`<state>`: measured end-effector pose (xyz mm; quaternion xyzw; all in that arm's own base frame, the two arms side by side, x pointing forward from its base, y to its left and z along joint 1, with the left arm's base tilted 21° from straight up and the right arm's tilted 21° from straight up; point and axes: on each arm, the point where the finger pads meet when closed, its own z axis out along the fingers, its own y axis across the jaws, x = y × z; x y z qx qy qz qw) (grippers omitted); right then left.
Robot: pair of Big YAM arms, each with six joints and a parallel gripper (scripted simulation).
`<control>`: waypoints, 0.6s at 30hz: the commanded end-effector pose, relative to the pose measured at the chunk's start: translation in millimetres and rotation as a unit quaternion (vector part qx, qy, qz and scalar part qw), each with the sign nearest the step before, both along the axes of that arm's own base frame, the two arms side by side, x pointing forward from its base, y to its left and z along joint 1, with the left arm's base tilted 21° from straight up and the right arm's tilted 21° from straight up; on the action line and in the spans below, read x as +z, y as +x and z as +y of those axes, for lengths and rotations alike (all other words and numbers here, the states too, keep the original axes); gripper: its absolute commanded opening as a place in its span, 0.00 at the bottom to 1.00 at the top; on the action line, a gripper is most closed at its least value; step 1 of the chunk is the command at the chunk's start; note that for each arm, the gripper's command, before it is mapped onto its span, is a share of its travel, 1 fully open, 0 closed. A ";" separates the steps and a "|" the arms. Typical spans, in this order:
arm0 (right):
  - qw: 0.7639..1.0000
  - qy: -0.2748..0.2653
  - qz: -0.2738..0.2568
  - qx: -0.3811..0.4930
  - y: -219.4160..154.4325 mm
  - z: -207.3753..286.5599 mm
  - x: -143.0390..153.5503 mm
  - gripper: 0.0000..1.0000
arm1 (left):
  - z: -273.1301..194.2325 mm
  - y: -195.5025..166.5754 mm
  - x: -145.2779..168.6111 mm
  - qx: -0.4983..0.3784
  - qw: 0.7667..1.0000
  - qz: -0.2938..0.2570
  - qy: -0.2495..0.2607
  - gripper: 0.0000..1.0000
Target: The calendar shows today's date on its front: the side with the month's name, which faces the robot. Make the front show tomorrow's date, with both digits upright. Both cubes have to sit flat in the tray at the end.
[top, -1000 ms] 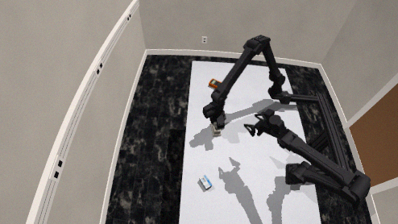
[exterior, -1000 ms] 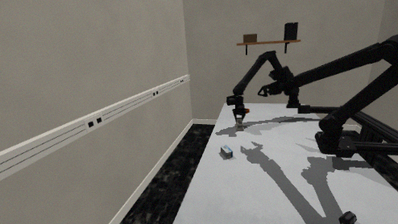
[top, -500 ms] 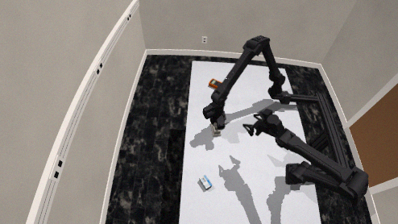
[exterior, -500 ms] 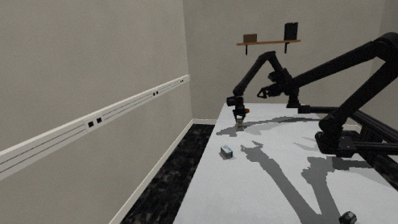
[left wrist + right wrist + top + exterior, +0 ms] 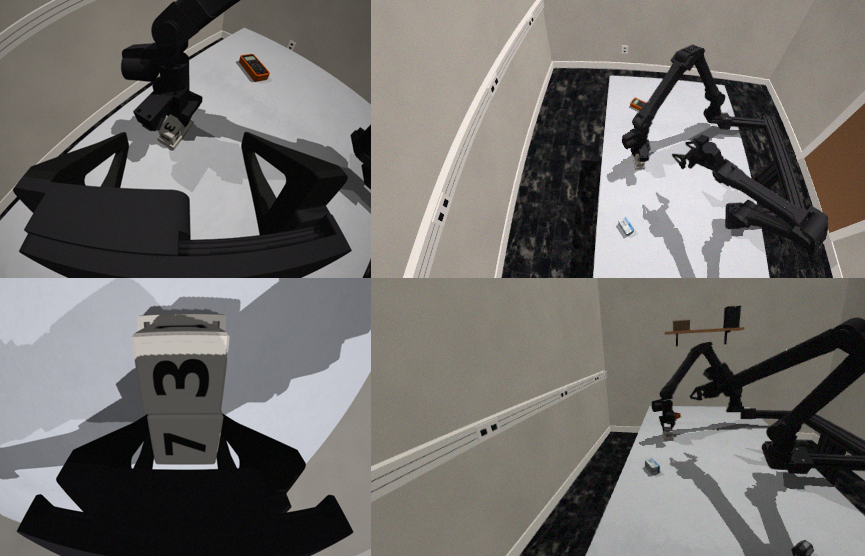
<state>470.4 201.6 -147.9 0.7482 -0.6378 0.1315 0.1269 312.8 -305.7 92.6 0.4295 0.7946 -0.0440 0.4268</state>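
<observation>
Right gripper (image 5: 640, 160) (image 5: 668, 426) (image 5: 169, 122) (image 5: 185, 416) is partly open, its fingers closed on the sides of a pale cube marked 7 (image 5: 185, 439). Left gripper (image 5: 681, 151) (image 5: 694, 395) (image 5: 184, 134) is spread wide, with nothing held between its fingers; it is raised above the white table top (image 5: 621, 125) (image 5: 631, 518) (image 5: 299, 104) (image 5: 26, 308), well apart from the calendar.

The calendar's tray (image 5: 173, 146) (image 5: 222, 319) is set on the table near the long edge opposite the arm bases, between the two ends. A second cube (image 5: 169, 127) (image 5: 181, 382) is seen in it, with a 3 on its upper face; in the right wrist view both the 3 and the 7 are turned sideways. The held cube is seen right up against this second cube in that view, but whether it is seated flat in the tray cannot be told. Tomorrow's date cannot be confirmed on the front.

Near the same long edge, well apart from the tray, a small blue-and-white box (image 5: 626, 226) (image 5: 652, 466) is placed. An orange multimeter (image 5: 638, 104) (image 5: 678, 415) (image 5: 254, 68) is laid face up toward the corner where that edge is met by the far short edge.
</observation>
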 end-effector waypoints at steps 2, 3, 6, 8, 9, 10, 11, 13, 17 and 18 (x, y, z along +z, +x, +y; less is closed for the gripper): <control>1.000 -0.001 0.005 0.000 8.3 -4.5 -7.4 0.41 | -25.4 25.8 33.9 0.006 0.999 -0.027 -0.035 1.00; 1.000 0.002 0.000 0.001 12.1 4.3 5.2 0.41 | -25.4 25.8 33.9 0.006 0.999 -0.027 -0.035 1.00; 1.000 0.002 0.000 0.001 12.1 4.3 5.2 0.70 | -25.4 25.8 33.9 0.006 0.999 -0.027 -0.035 1.00; 1.000 0.002 0.000 0.001 12.1 4.3 5.2 0.70 | -25.4 25.8 33.9 0.006 0.999 -0.027 -0.035 1.00; 1.000 0.002 0.000 0.001 11.8 4.6 5.0 0.70 | -25.4 25.8 33.9 0.006 0.999 -0.027 -0.035 1.00; 1.000 0.002 0.000 0.001 11.8 4.6 5.0 0.70 | -25.4 25.8 33.9 0.006 0.999 -0.027 -0.035 1.00; 1.000 0.002 0.000 0.002 7.7 5.0 4.9 0.70 | -25.4 25.8 33.9 0.006 0.999 -0.027 -0.035 1.00; 1.000 0.010 -0.012 0.002 4.1 12.3 16.4 0.70 | -20.6 31.9 31.4 0.016 0.999 -0.022 -0.030 1.00; 1.000 0.017 -0.022 0.004 -3.0 21.2 28.3 0.70 | -15.8 47.5 28.3 0.031 0.999 -0.019 -0.026 1.00; 1.000 0.017 -0.022 0.004 -3.9 22.7 32.0 0.70 | -14.8 50.2 27.7 0.034 0.999 -0.018 -0.025 1.00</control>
